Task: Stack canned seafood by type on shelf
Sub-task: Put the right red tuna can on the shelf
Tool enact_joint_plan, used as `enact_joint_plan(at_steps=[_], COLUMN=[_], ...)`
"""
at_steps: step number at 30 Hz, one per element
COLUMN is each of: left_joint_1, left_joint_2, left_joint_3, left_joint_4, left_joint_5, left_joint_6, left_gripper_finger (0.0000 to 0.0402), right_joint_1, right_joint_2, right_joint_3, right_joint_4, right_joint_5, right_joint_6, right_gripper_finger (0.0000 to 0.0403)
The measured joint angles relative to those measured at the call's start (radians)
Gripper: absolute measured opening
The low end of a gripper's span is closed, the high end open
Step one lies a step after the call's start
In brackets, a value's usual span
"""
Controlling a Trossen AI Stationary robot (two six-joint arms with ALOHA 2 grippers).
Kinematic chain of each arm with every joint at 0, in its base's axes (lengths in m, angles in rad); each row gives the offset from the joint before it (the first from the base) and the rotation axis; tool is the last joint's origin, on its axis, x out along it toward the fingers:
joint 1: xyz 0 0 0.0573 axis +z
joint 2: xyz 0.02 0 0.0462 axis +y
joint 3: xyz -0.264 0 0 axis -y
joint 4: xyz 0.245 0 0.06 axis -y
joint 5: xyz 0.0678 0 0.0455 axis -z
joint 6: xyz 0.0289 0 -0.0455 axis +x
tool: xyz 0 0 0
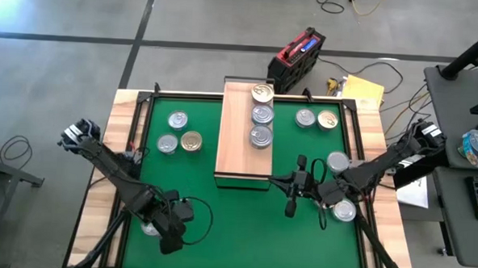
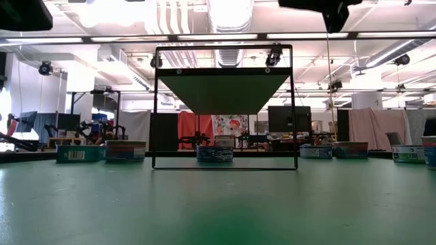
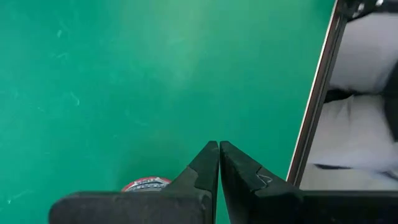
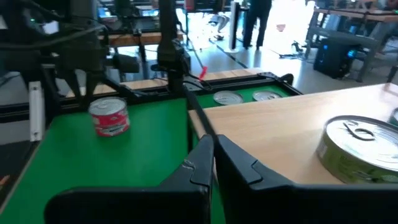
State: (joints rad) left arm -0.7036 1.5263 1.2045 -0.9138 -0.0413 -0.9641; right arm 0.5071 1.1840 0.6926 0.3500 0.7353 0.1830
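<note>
We're idling with left gripper (image 3: 218,163) and right gripper (image 4: 214,163) both closed and empty, risking the right one clipping the shelf (image 1: 237,142) edge and toppling nearby tins (image 1: 261,114).

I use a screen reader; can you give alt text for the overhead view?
A wooden shelf on a green mat holds three cans in a row; eight more lie on the mat. Both grippers, left and right, are shut and empty.

Light smooth matt wood shelf (image 1: 232,142) carries shiny metal cans (image 1: 262,115) and stands on the matt green mat (image 1: 243,231).
</note>
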Motion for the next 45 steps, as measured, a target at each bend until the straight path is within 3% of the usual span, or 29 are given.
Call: enact_joint_plan(at_steps=[11, 15, 19, 34, 45], left_joint_1=[-0.052, -0.068, -0.083, -0.094, -0.094], left_joint_2=[0.081, 0.095, 0.107, 0.107, 0.100], left_joint_3=[0.153, 0.157, 0.123, -0.087, -0.097], left_joint_4=[-0.186, -0.249, -0.338, -0.232, -0.113], left_joint_5=[-0.026, -0.017, 0.059, 0.138, 0.028], left_joint_6=[-0.131, -0.190, -0.288, -0.288, -0.235], left_gripper_finger=[0.0000, 0.0000, 0.0000, 0.0000, 0.0000], right_joint_1=[0.036, 0.036, 0.036, 0.036, 0.036], right_joint_2=[0.003, 0.003, 0.003, 0.003, 0.003], right_joint_3=[-0.017, -0.025, -0.031, -0.034, -0.034], right_joint_4=[0.002, 0.000, 0.000, 0.006, 0.007], right_joint_5=[0.000, 0.000, 0.000, 0.000, 0.001], right_joint_6=[0.000, 0.000, 0.000, 0.016, 0.018], right_gripper_finger=[0.0009, 0.0009, 0.0009, 0.0009, 0.0009])
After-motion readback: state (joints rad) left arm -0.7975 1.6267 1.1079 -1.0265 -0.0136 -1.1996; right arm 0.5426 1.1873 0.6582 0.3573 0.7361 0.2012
